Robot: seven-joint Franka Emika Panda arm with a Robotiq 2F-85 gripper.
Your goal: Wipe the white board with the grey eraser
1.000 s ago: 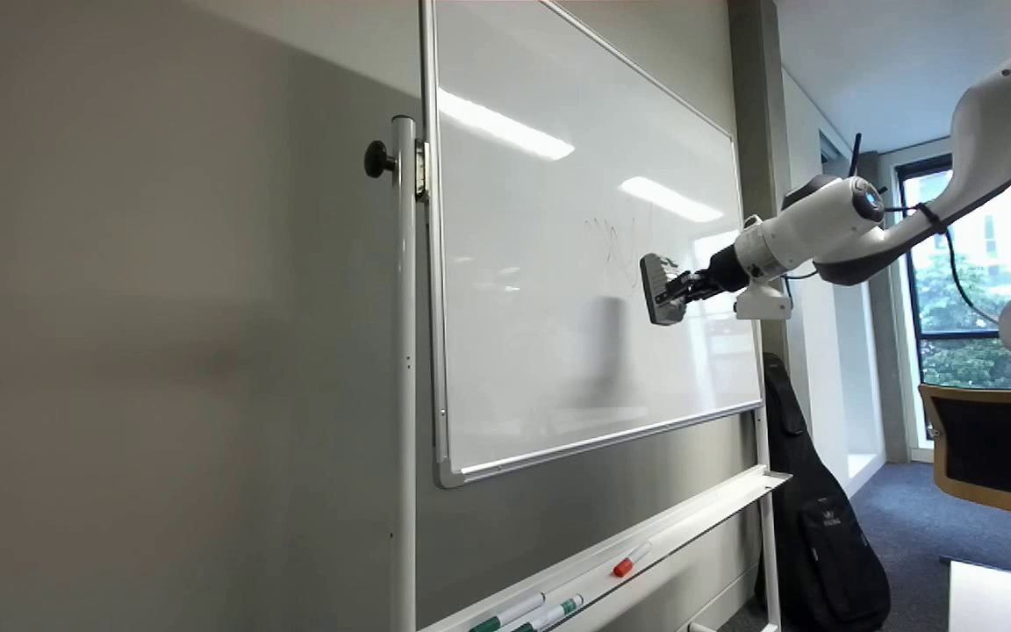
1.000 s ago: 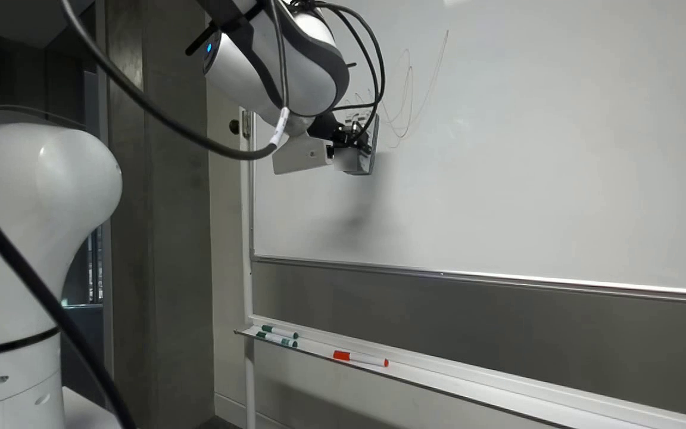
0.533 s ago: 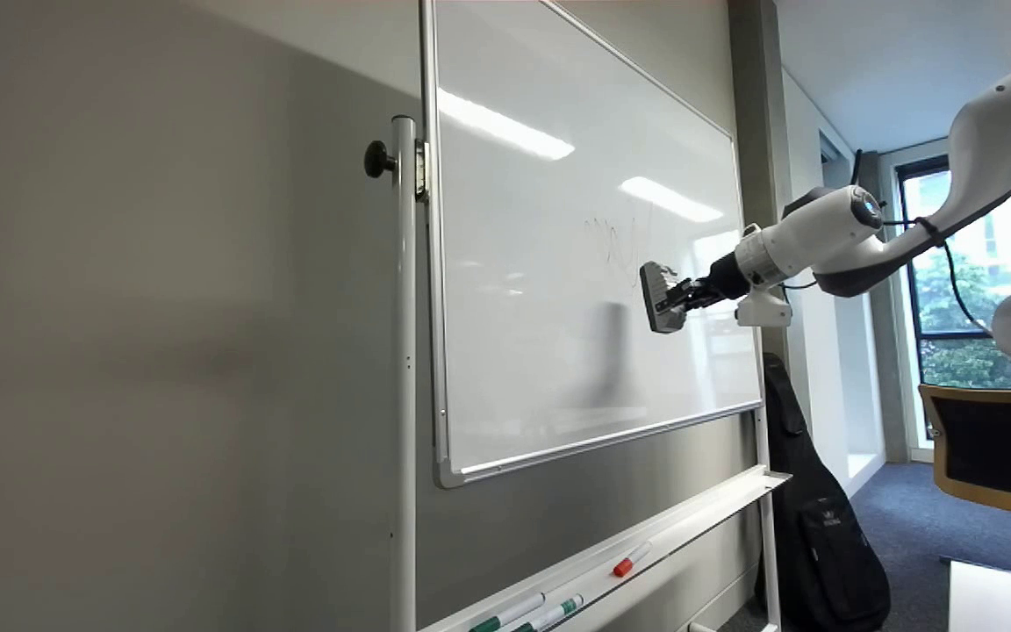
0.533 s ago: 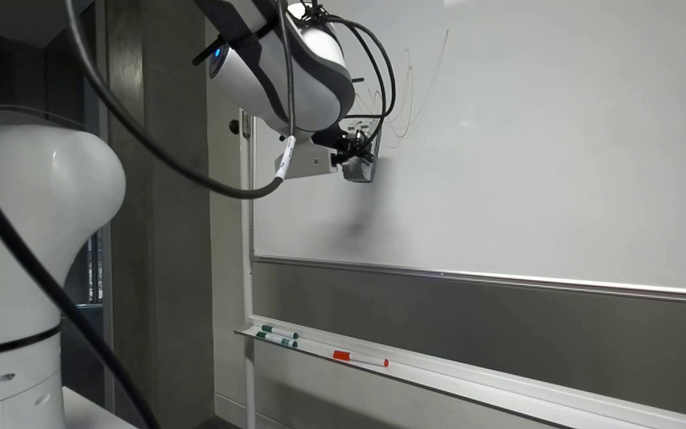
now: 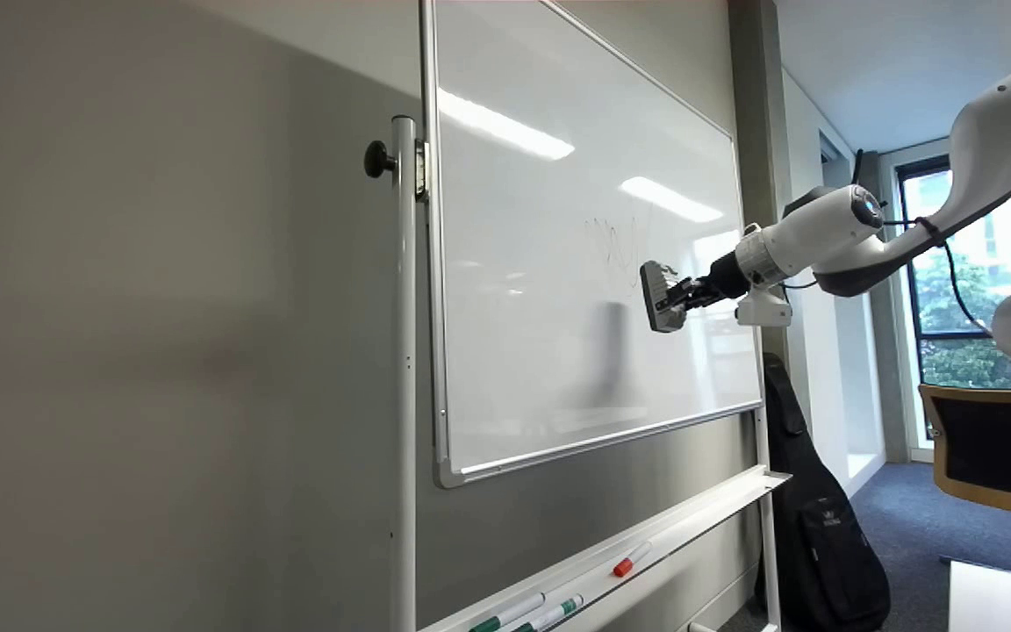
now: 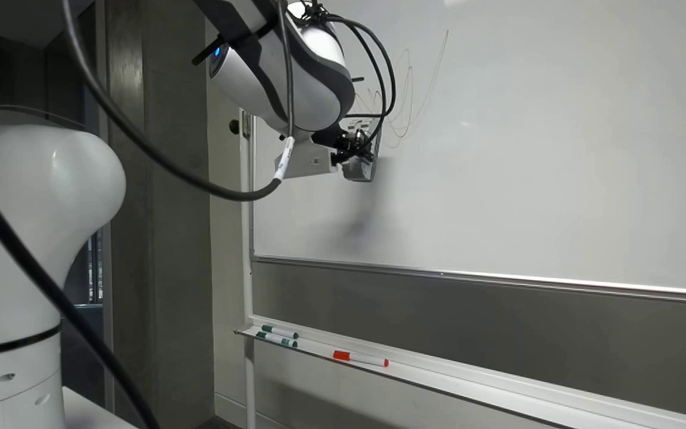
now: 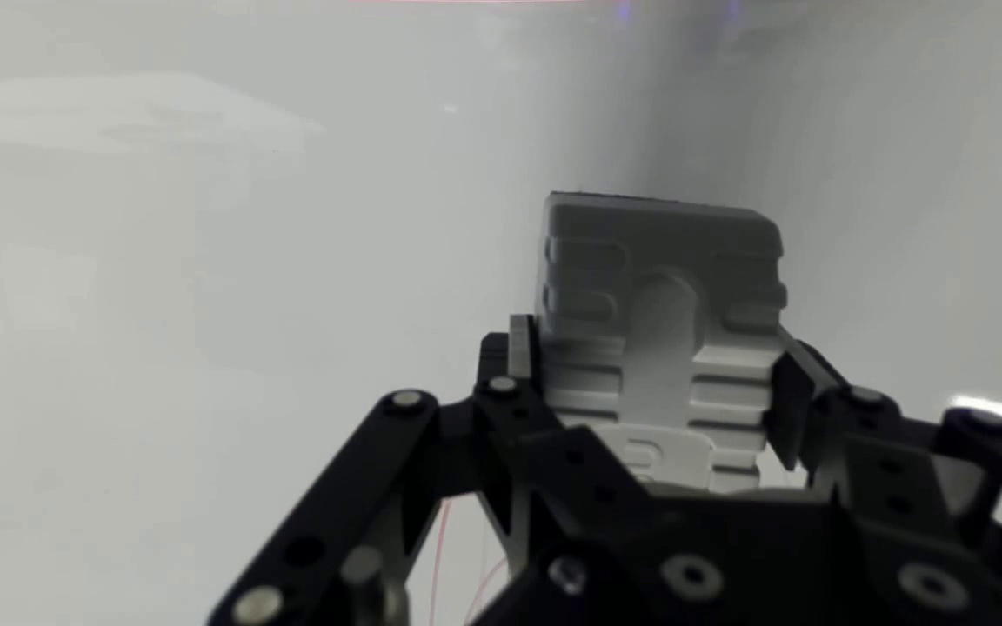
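Note:
The white board (image 5: 532, 351) stands upright in its silver frame and fills much of both exterior views. Thin reddish scribbles (image 6: 409, 98) mark it, just right of and above the eraser in that exterior view; parts of red strokes (image 7: 440, 556) show below the gripper in the wrist view. My gripper (image 7: 659, 369) is shut on the grey eraser (image 7: 657, 335), one finger on each side of the block. In an exterior view the eraser (image 5: 659, 303) is held close to the board, its flat face turned to it. Whether that face touches, I cannot tell.
Below the board runs a tray (image 6: 468, 384) with a red marker (image 6: 359, 358) and green markers (image 6: 277, 336). A loose black cable (image 6: 188, 170) hangs from the arm. A black instrument case (image 5: 821, 518) leans by the board's far post, near a chair (image 5: 993, 452).
Over the first half second my gripper and the eraser sank a little along the board, the arm lowering with them. Since then they have stayed practically still, the grip unchanged.

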